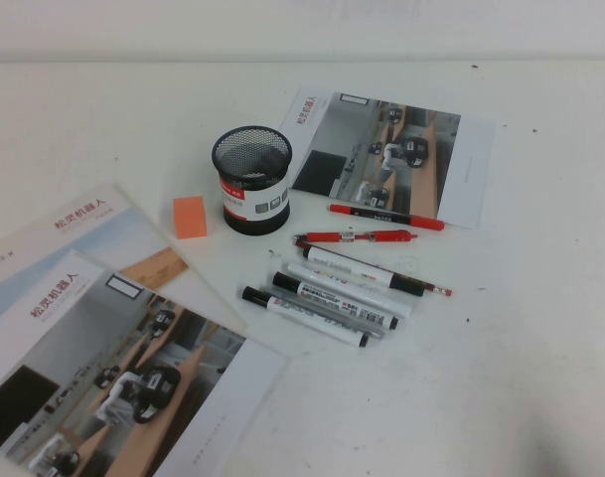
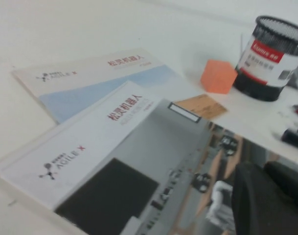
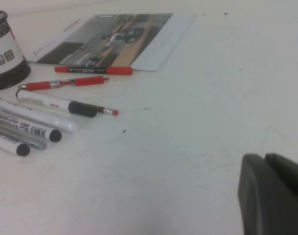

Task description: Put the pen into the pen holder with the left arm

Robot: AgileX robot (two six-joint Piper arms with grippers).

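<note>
left end effector (image 2: pixel 268 196) over brochures (image 2: pixel 114 132)

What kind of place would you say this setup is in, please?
Probably a robotics lab tabletop staged as a desk: brochures, a mesh pen holder, loose markers. Left gripper and right gripper both hover shut.

- Left gripper (image 2: pixel 268 196), seen only from the left wrist camera: two matte black fingers (image 2: pixel 251 200), bulky with rounded tops, split by a thin dark seam.
- Right gripper (image 3: pixel 273 191), seen only from the right wrist camera: same matte black, two rounded finger ends, narrow crease between.
- Neither in the high view.
</note>
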